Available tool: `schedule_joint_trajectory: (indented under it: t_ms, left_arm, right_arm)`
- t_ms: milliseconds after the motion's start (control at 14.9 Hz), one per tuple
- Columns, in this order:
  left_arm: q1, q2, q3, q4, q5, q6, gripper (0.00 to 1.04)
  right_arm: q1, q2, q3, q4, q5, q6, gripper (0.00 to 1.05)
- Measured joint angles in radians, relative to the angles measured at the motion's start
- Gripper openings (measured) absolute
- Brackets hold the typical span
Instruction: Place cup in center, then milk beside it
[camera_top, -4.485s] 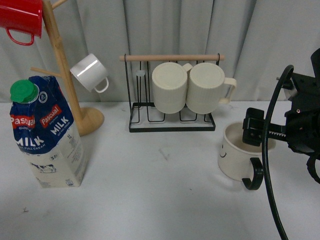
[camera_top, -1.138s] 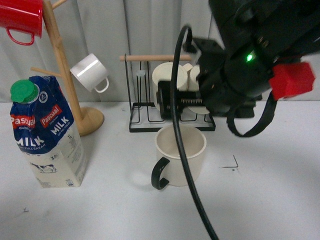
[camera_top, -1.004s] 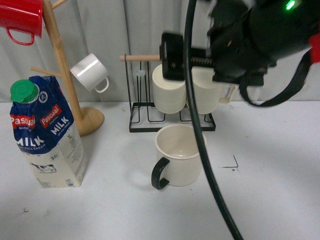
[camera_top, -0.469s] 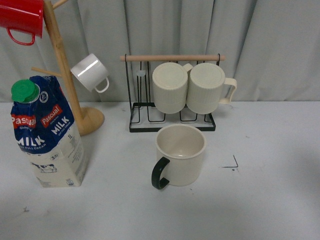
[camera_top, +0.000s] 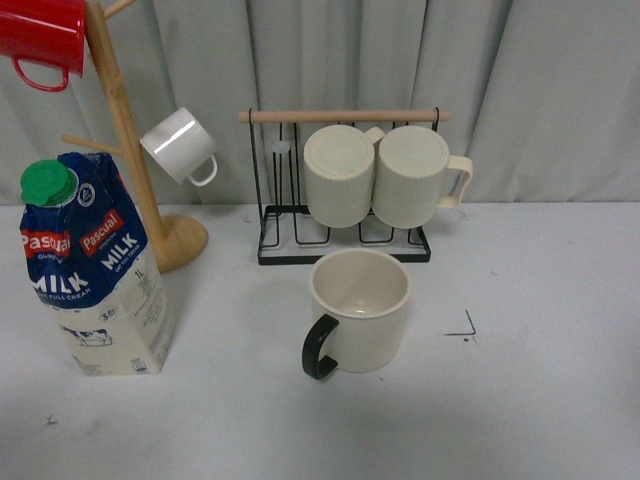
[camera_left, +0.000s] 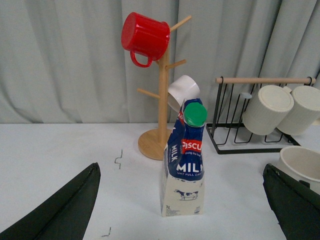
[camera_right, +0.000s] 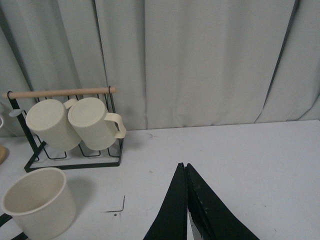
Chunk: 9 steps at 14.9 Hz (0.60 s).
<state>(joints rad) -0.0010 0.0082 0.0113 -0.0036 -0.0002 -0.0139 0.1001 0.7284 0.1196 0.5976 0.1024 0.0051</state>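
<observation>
While the cup (camera_top: 365, 315) stands mid-table, milk (camera_top: 95, 270) well to its left, left pincer (camera_left: 180, 166) spread, right pincer (camera_right: 184, 166) pressed together

Mid-table: cup (camera_top: 362, 312), just before wire rack (camera_top: 300, 116). Milk (camera_top: 95, 270) well left, before mug tree (camera_top: 120, 122).
</observation>
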Motion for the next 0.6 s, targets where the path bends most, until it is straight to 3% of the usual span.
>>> schedule_joint_trajectory:
  t_ms: [201, 603]
  left_arm:
    - [0.0, 0.0, 0.0, 0.0, -0.001, 0.0, 0.98]
    - [0.0, 0.0, 0.0, 0.0, 0.0, 0.0, 0.98]
  right_arm:
    - [-0.106, -0.106, -0.039, -0.06, -0.09, -0.002, 0.02]
    - [-0.1, -0.276, -0.108, -0.162, -0.101, -0.002, 0.02]
